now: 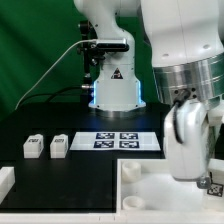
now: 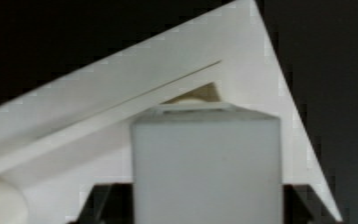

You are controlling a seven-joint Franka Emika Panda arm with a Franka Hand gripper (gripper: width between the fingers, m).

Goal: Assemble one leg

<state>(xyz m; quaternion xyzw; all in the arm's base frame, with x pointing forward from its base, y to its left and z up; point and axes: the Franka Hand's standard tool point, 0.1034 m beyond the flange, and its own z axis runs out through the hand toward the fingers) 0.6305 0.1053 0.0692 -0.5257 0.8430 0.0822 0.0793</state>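
Observation:
In the wrist view a stubby white leg (image 2: 204, 160) stands upright between my gripper's (image 2: 206, 208) dark fingers (image 2: 108, 203), which press on both its sides. It stands in a corner of the large white tray-like piece (image 2: 105, 110). In the exterior view my gripper (image 1: 205, 178) is low at the right, over the tray-like piece (image 1: 150, 190), mostly hidden by the arm; a marker tag (image 1: 213, 186) shows at its tip. Two more legs (image 1: 33, 147) (image 1: 59, 146) lie side by side on the black table at the exterior view's left.
The marker board (image 1: 120, 140) lies flat mid-table in front of the robot base (image 1: 115, 90). Another white part (image 1: 5, 181) sits at the exterior view's lower left edge. My bulky arm (image 1: 185, 80) fills the right side.

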